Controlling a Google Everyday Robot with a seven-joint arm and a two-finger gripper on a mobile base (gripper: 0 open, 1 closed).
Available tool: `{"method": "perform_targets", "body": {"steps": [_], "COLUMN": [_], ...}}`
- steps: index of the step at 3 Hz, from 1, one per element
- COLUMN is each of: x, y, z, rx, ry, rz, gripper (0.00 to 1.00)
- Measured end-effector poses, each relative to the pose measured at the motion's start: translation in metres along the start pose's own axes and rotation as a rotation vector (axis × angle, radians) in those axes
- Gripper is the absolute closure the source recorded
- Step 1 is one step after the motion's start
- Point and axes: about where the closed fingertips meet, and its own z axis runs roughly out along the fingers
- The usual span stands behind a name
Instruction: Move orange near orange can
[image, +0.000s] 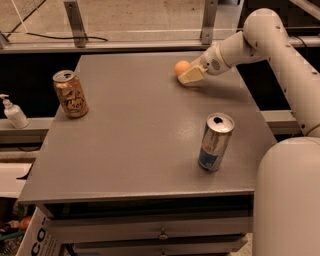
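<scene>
Grey table bears the orange upper centre, just beside the gripper; whether it is gripped cannot be told. Nudged, it may roll off the far edge.

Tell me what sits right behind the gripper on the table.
The gripper, at the table's far right, has the orange just behind it. Only the orange's upper left shows; its other side, and any contact there, is covered by the gripper.
</scene>
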Motion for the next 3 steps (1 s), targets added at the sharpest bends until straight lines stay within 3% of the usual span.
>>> {"method": "perform_targets", "body": {"steps": [1, 2, 3], "x": [-0.015, -0.031, -0.033], "y": [0.014, 0.037, 0.040], "z": [-0.006, -0.003, 0.003], "rx": [-0.023, -0.058, -0.078], "ry": [-0.034, -0.064, -0.072], "rz": [-0.025, -0.048, -0.045], "gripper": [1.00, 1.00, 1.00]}}
